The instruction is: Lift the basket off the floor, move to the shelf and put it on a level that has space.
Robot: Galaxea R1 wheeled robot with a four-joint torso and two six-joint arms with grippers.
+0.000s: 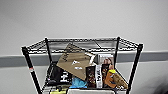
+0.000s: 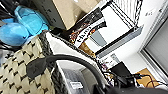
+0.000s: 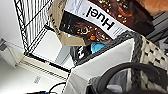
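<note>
Grey wall with a pale band behind the tall black wire rack (image 1: 136, 60). Both arms grip the basket by its handles. Closest to each wrist camera: a black loop handle (image 2: 75, 61) of the rectangular cream-and-black checkered woven basket (image 2: 17, 72), dark braided rim, pale fabric lining (image 3: 105, 58). Basket's pale edge sits low before the rack in the head view. Just beyond it, on a cluttered tier: blue plastic toy (image 2: 22, 25), dark "Huel" packets (image 3: 100, 21), tilted brown cardboard box (image 1: 73, 61). Top wire-grid tier (image 1: 82, 42) above these.
</note>
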